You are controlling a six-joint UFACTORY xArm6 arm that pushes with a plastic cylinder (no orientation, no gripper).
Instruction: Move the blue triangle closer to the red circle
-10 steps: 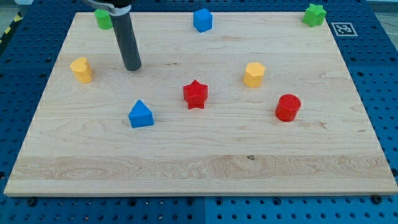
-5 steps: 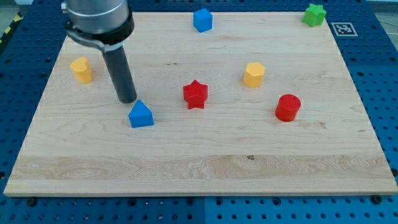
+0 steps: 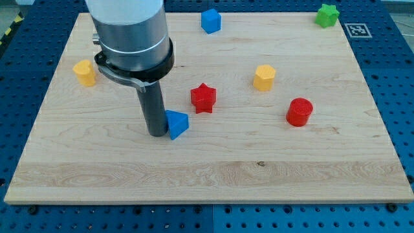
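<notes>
The blue triangle lies on the wooden board, left of centre and below-left of the red star. My tip stands against the triangle's left side, touching it. The red circle sits well to the view's right of the triangle, at about the same height. The arm's grey body hides part of the board's top left.
A yellow block stands at the view's left, a yellow hexagon-like block right of centre. A blue block sits near the top edge. A green star is at the top right corner.
My tip has moved toward the camera and to the right, from behind the blue triangle to its left side. The triangle has slid to the right and turned.
</notes>
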